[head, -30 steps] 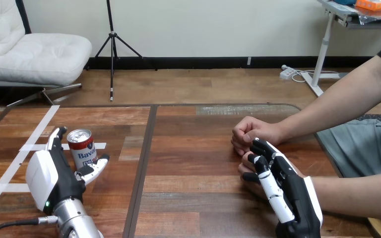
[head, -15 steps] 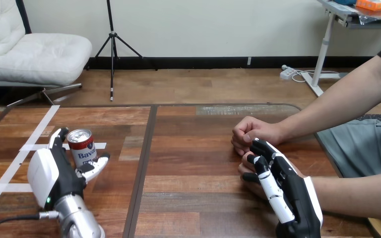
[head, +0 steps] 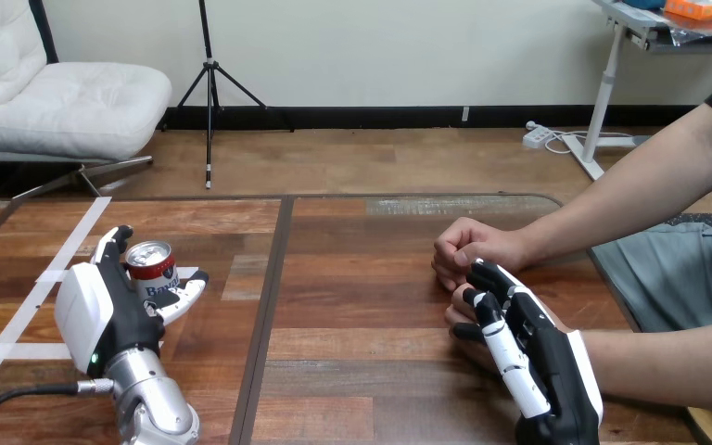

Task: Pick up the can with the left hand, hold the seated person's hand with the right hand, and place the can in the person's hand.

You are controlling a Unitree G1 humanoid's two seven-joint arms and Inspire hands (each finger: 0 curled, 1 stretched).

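Note:
A red and white can with a silver top stands upright on the table's left part. My left hand is against it from the near side. Its straight fingers rise along the can's left side and its thumb lies at the can's right, so the can sits between them, its lower half hidden by the palm. At the right, my right hand hovers well above the table, in front of the person's hand in the view, with fingers and thumb mostly open, holding nothing.
The person's other hand is a fist resting on the table just beyond my right hand. Their forearms come in from the right edge. White tape lines cross the table's left part, and a dark seam runs down its middle.
My left hand has slid forward to the can, which now sits deeper between fingers and thumb. The can, my right hand and the person's hands have stayed put.

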